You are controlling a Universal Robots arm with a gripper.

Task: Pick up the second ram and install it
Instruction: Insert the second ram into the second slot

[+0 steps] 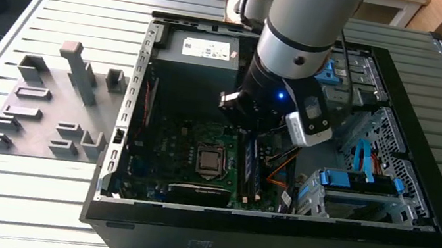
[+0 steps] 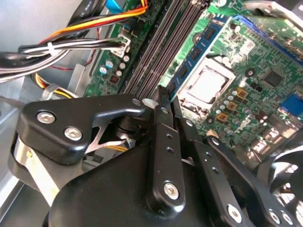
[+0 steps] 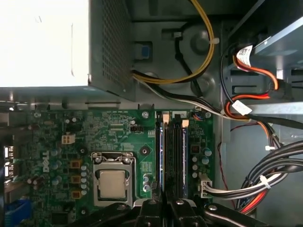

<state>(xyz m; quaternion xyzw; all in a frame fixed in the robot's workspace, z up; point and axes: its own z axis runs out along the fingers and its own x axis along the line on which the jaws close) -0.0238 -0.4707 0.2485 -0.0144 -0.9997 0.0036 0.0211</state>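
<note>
Where your gripper sits: low inside the computer case, over the bank of memory slots.
Fingers: clenched, tips drawn together with no gap showing; the green-blue ram stick is caught between them. The tips stand at one end of the slot bank.
Case: lies open-side up on the slatted metal counter.
Case contents: green motherboard on the floor of the case; grey power supply at the far end; drive cage with blue latches at the exterior view's right; bundled cables between supply and cage.
Board contents: processor socket with bare metal lid, just beside the slot bank.
Second ram: green-blue stick held on edge by the fingers above the slots.
Ram axis: long axis lies along the slots, parallel to the board; the fingertips hold the end toward the power supply, the other points to the near side of the case in the exterior view. In the second wrist view its chip face is turned toward the socket.
Memory slots: dark; you cannot tell whether they are filled.
Holder tray: grey, on the counter at the exterior view's left, well apart from the case, upright blocks standing on it.
</note>
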